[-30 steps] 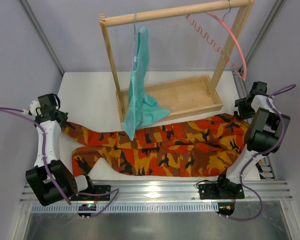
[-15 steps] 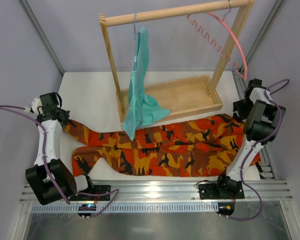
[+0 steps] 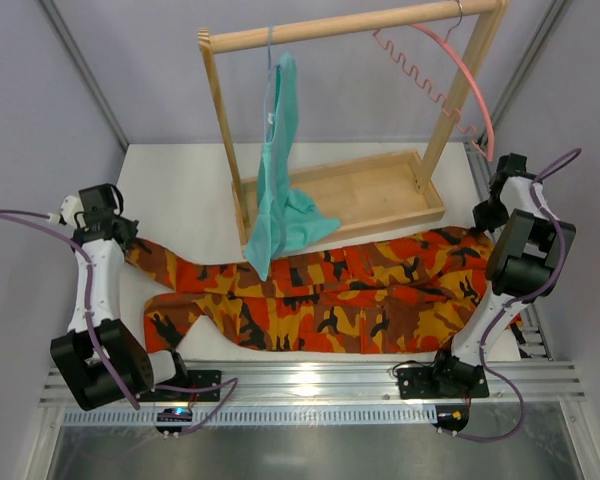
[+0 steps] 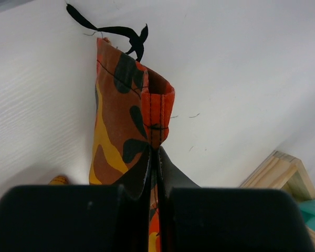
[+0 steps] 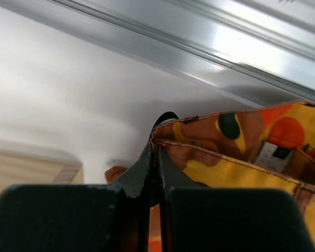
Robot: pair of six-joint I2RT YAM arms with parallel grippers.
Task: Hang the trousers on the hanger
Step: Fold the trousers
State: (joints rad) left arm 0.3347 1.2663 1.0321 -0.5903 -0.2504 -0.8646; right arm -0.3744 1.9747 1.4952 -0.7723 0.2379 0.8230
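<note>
The camouflage trousers (image 3: 330,290) lie stretched across the white table, legs to the left and waist to the right. My left gripper (image 3: 120,243) is shut on a leg hem of the trousers (image 4: 147,110), which stands up between its fingers. At the far right my right gripper (image 3: 483,222) is shut on the waistband edge of the trousers (image 5: 241,147). The pink hanger (image 3: 450,75) hangs by its metal hook from the right end of the wooden rail, above and behind the right gripper.
A wooden rack (image 3: 350,120) with a tray base stands at the back of the table. A teal garment (image 3: 280,170) hangs from its rail on a thin hanger and droops onto the trousers. An aluminium frame rail (image 5: 199,42) runs close behind the right gripper.
The right gripper has closed on the waistband; one second ago it stood open. The left gripper stays shut on the leg hem and has barely moved.
</note>
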